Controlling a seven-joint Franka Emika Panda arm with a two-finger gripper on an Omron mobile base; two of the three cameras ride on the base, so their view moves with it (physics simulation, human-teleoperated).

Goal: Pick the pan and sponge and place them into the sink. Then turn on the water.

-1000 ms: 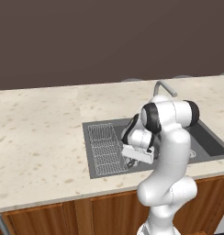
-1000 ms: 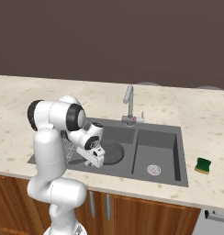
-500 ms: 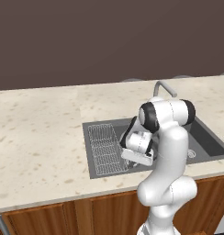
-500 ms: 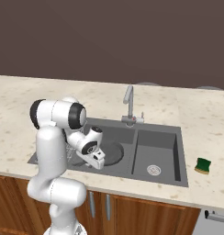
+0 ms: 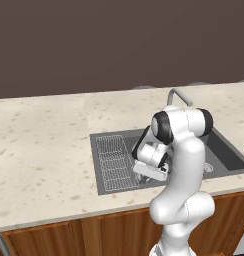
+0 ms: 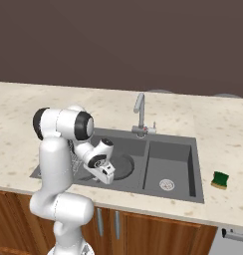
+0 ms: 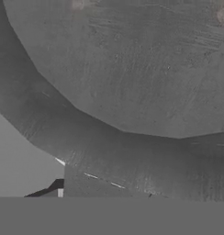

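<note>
The pan (image 6: 121, 167) lies in the left basin of the sink (image 6: 185, 187), low in the middle of the right base view, where only a curved slice of its dark round body shows past my hand. In the hand view the pan (image 7: 132, 73) takes up nearly the whole frame, its flat inner floor across the top and its sloping wall sweeping down toward the lower left. My gripper (image 6: 107, 175) hangs right over the near edge of the pan, just left of centre in the right base view, and in the left base view my gripper (image 5: 150, 171) sits at the middle of the frame, low in the sink (image 5: 101, 187). I cannot tell whether my fingers are apart, together or clamped on the pan's handle, since my own hand hides them. The wire rack (image 5: 115, 162) lies in the sink just left of my hand in the left base view. The faucet (image 6: 140, 113) rises behind the basins at upper centre of the right base view. The sponge (image 6: 220, 180) rests on the counter (image 6: 228, 149) at the right edge, just beside the sink's right rim, well apart from the pan.
</note>
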